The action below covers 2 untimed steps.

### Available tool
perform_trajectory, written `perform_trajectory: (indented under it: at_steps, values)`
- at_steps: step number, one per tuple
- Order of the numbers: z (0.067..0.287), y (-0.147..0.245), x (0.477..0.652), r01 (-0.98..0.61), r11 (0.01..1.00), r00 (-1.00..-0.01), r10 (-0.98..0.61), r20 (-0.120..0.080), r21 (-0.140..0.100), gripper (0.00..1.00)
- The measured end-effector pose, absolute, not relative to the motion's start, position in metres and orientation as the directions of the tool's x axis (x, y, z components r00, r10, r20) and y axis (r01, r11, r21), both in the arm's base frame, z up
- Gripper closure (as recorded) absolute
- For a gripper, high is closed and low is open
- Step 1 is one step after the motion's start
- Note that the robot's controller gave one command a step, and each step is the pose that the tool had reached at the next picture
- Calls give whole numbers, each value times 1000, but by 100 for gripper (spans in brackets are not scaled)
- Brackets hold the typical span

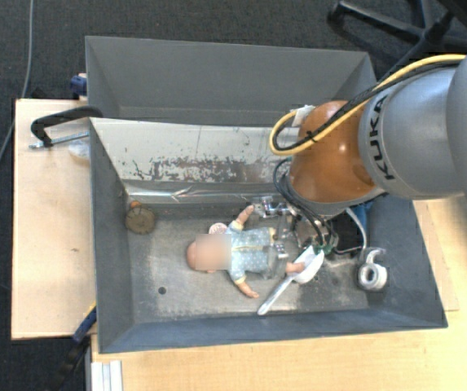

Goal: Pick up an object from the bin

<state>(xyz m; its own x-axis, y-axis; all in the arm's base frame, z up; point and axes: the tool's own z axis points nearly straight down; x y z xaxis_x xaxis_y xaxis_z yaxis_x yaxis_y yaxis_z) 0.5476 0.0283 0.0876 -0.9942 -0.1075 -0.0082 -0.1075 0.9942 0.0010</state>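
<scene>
Grey bin (107, 218) carries a baby doll (237, 255) in pale blue at its floor's middle, the gripper (282, 233) low over the doll's torso, whether spread or pinching cannot be told.

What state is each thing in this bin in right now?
Baby doll: lying on the bin floor, head toward the view's left, not lifted.
Pincer: low at the doll's torso.
White long-handled utensil: lying flat by the doll's legs.
Brown round disc: lying flat near the back wall, alone.
Whitish ring-shaped piece: lying at the view's right, untouched.
</scene>
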Motion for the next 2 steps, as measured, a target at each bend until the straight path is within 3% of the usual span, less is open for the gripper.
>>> perform_trajectory:
  at_steps: [1,2]
  values:
    - [70,42,551,-9,1000,-1000,-8,-12,3,100]
    - [70,42,551,-9,1000,-1000,-9,-12,3,100]
